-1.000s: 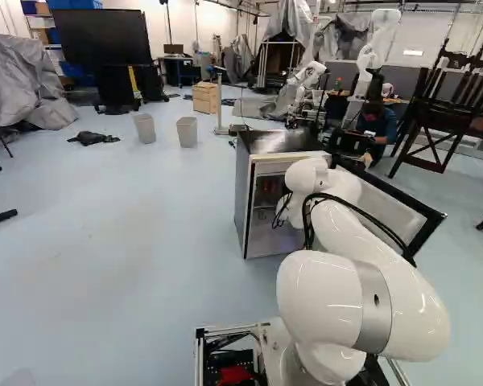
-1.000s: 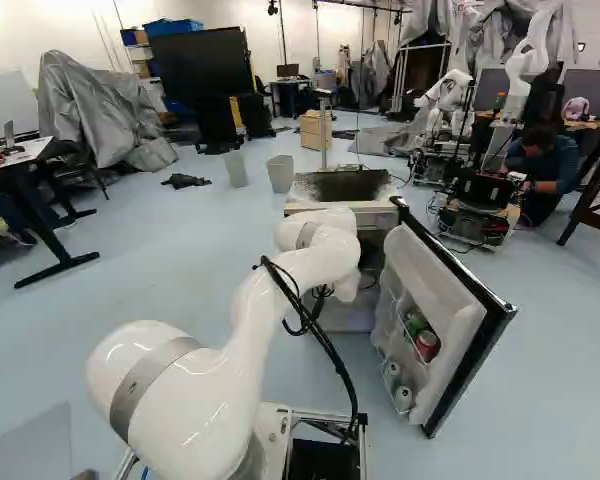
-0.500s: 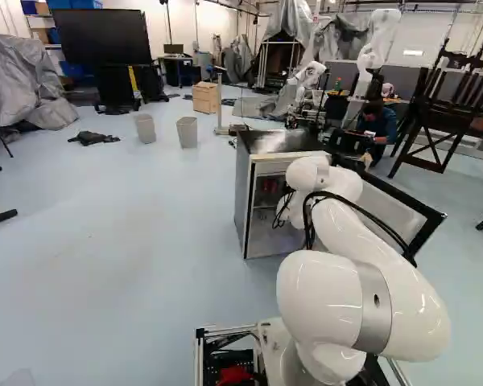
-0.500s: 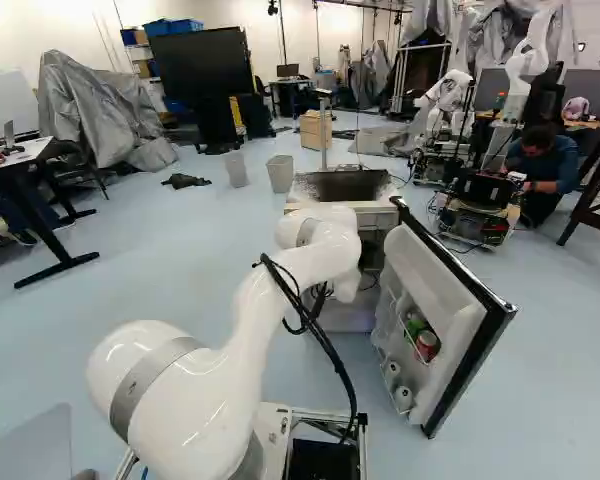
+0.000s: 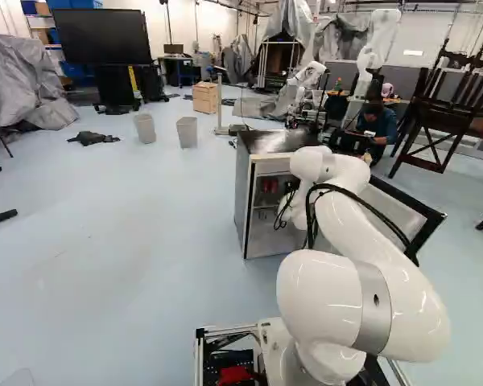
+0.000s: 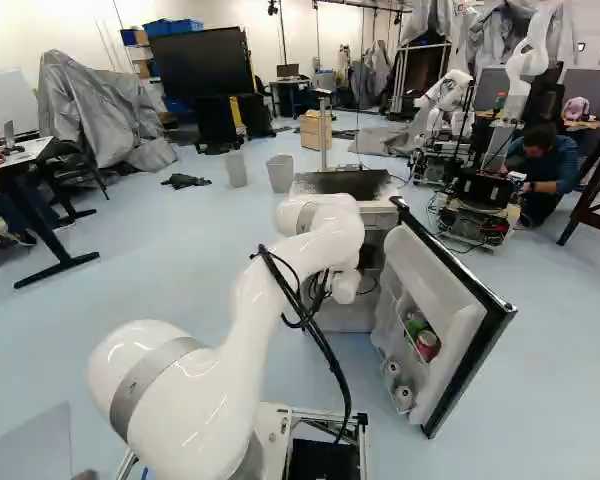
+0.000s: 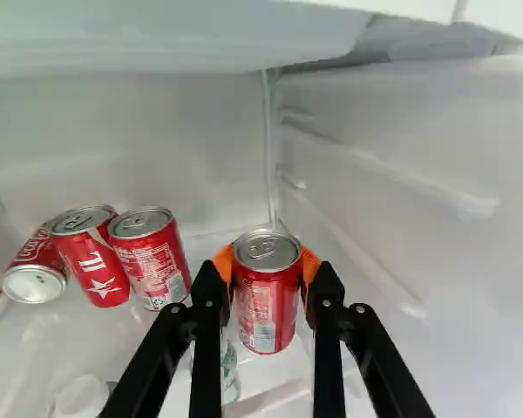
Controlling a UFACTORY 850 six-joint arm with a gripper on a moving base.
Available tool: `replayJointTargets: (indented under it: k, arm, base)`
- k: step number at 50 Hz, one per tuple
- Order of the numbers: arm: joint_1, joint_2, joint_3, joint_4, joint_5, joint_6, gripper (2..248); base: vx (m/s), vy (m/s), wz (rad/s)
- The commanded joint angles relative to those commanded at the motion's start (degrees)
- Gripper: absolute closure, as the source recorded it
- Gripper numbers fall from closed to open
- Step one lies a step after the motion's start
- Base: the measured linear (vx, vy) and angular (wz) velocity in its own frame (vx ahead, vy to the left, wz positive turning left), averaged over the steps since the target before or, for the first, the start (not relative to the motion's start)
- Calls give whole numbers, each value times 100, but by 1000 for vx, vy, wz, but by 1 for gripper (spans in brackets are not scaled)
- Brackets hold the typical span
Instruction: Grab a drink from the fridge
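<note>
red can (image 7: 266, 305): has the hand (image 7: 266, 270) really got it?

looks like it. the orange pads (image 7: 223, 261) press it from two sides, and the fingers stand only as far apart as the can is wide.

and where is it?

inside the fridge (image 5: 243, 197), upright, near the corner where two inner walls meet. three other cans (image 7: 152, 261) are off to one side of it.

so how much is done?

i'd say the hard half: the door (image 6: 455, 310) is open, the arm (image 6: 270, 310) reaches in, and a drink is picked and held.

is it off the surface below?

i can't tell from here. either way, it still has to come out.

what's left, then?

a small lift if needed, then backing straight out. i'd watch the ceiling above and the side wall, as a knock could twist the can loose.
</note>
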Motion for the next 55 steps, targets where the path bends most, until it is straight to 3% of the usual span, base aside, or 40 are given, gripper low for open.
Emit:
replayJointTargets:
  k: [30, 55]
  arm:
    - [-79, 1260, 1720, 0, 0, 0, 153]
    - [-19, 2285, 3072, 0, 0, 0, 153]
  base:
    - [0, 0, 0]
    - [0, 0, 0]
